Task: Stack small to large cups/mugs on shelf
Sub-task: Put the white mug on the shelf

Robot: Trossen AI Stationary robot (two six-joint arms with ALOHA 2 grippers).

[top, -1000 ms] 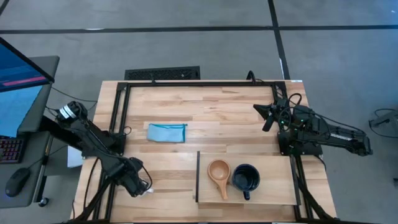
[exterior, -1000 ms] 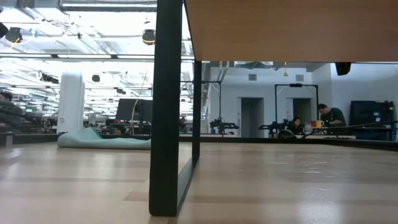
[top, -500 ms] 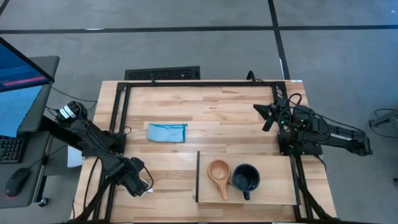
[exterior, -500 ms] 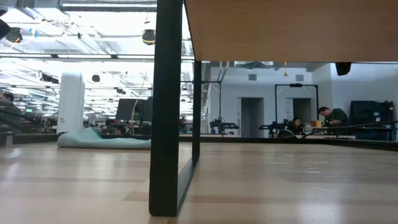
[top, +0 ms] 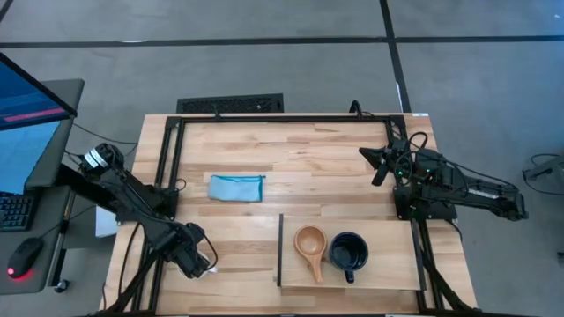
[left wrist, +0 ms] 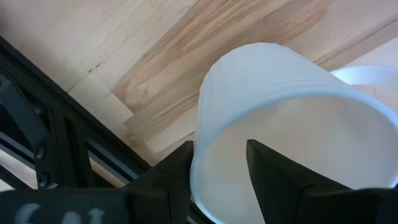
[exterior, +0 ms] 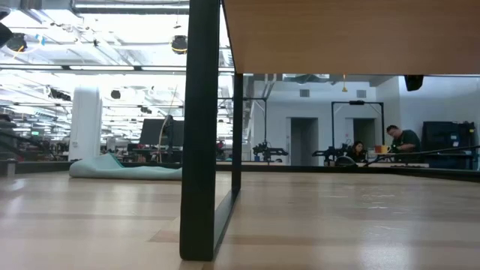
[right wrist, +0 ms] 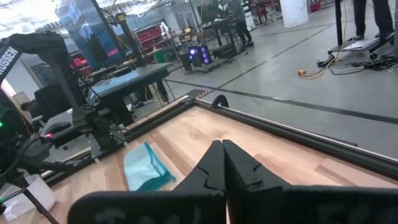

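Observation:
The white mug (left wrist: pixel 283 118) fills the left wrist view, and my left gripper (left wrist: pixel 217 165) is part open at its rim. In the high view that gripper (top: pixel 194 257) is near the table's near-left corner and hides the mug. The tan wooden cup (top: pixel 310 241) and the glossy black mug (top: pixel 350 252) stand side by side on the shelf (top: pixel 388 264), handles toward the near edge. My right gripper (top: pixel 374 164) is shut and empty, at the table's right side beyond the shelf; it also shows in the right wrist view (right wrist: pixel 224 155). My left gripper straddles the white mug's wall at the rim (left wrist: pixel 200 146). One finger (left wrist: pixel 273 177) is inside the mug and the other (left wrist: pixel 174 177) outside, the wall not yet pinched between them. Whether the mug rests on the table does not show.
A blue cloth (top: pixel 237 187) lies on the planked table left of centre, also in the low view (exterior: pixel 124 168). The shelf's dark leg (exterior: pixel 201 127) stands in front of the low camera. A black frame (top: pixel 282 119) runs along the table's edges. People work far behind.

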